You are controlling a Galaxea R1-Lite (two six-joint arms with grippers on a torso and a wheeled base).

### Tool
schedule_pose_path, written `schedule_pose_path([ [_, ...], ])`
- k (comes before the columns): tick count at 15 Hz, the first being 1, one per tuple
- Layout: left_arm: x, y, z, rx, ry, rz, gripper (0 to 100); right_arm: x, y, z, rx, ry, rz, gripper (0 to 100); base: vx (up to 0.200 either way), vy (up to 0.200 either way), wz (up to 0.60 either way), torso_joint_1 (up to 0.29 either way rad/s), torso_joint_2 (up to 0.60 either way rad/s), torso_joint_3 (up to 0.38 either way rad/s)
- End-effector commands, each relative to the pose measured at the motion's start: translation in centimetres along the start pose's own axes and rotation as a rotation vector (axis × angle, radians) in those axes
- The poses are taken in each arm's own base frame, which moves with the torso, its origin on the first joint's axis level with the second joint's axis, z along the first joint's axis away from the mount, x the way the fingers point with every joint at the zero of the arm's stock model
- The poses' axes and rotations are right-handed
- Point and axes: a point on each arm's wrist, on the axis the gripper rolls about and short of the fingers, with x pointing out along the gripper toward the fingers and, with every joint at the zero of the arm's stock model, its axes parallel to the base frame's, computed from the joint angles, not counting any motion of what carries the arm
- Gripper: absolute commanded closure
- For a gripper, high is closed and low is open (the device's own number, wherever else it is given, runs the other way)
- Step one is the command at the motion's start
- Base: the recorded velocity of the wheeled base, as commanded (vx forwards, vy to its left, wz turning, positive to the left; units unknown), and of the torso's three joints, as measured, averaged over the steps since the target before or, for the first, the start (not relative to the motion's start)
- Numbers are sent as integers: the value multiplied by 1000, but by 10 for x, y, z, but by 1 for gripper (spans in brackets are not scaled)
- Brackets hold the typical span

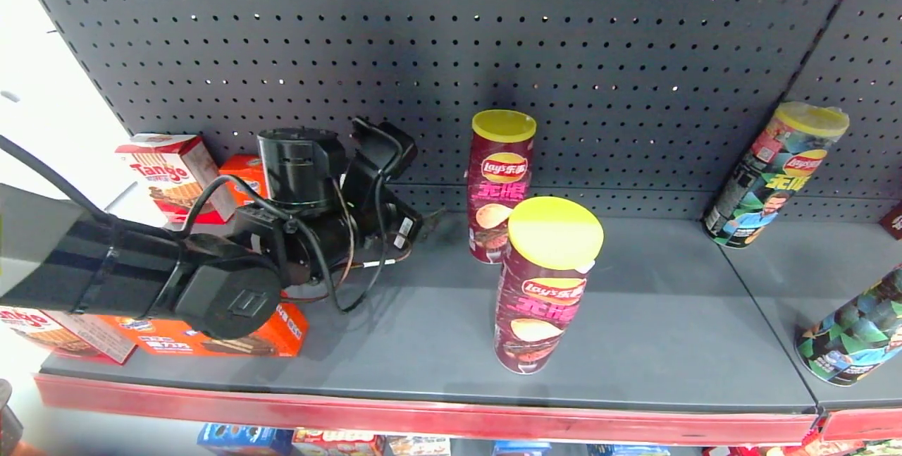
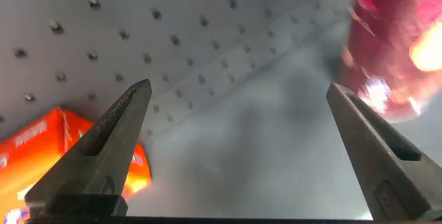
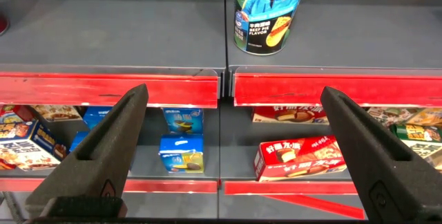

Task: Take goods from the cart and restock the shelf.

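Standing cans, head view: two maroon chip cans with yellow lids on, contents hidden. The rear can is upright near the pegboard. The front can is upright nearer the red lip.
Left arm, head view: the left arm lies over the shelf, its wrist end near the rear can but apart from it.
Boxes, head view: a wafer box, a small orange box and a flat orange box sit on the arm's side away from the cans.
Dark can, head view: a dark can stands upright near the pegboard, well apart from the arm.
Left gripper, left wrist view: the left gripper is spread wide over bare shelf. The blurred rear can lies outside one finger, the small orange box outside the other.
Right gripper, right wrist view: the right gripper is spread wide, pinching nothing. A green-blue can stands upright beyond it.
Lower shelf, right wrist view: blue boxes and a red box lie between the fingers' lines.
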Motion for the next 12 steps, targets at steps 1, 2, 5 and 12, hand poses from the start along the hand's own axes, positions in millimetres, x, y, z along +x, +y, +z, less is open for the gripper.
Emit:
schedule_pose_path([
  [1,18,-6,-9,0,15,-2,0,0,0,0,0,1,0,0,0,0,0,0,0,0],
  [2,23,-7,-7,0,8,-3,0,0,0,0,0,1,0,0,0,0,0,0,0,0],
  [5,31,-16,-4,2,-7,-20,0,0,0,0,0,1,0,0,0,0,0,0,0,0],
  [12,36,-27,0,1,-20,-44,0,0,0,0,0,1,0,0,0,0,0,0,0,0],
])
